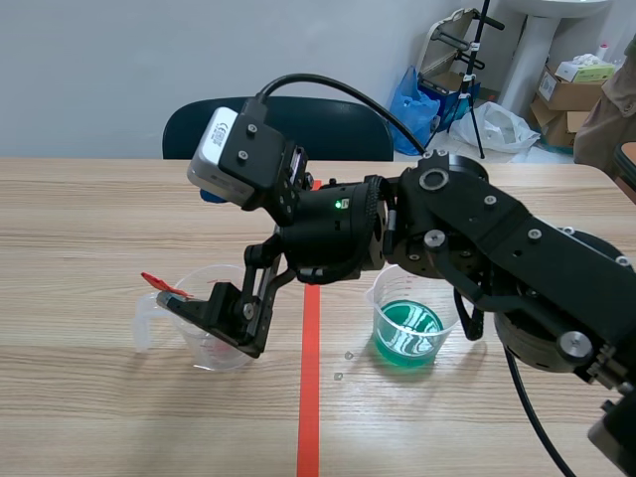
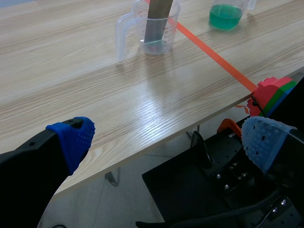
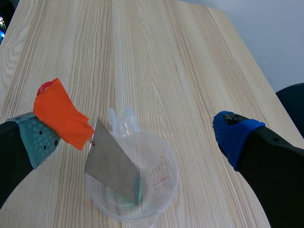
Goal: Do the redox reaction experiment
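Observation:
A clear measuring cup stands left of the tape line. A grey metal strip with an orange tab leans inside the cup, its lower end in a little pale liquid. My right gripper reaches in from the right and hangs open over the cup. In the right wrist view the right gripper straddles the strip, and the tab lies against one finger's pad. A cup of green liquid stands right of the line. My left gripper is open and empty, off the table's near edge.
The orange-red tape line runs down the table's middle. A dark chair stands behind the far edge. The left wrist view shows both cups far ahead, a black base below the table edge, and a red, green and blue block.

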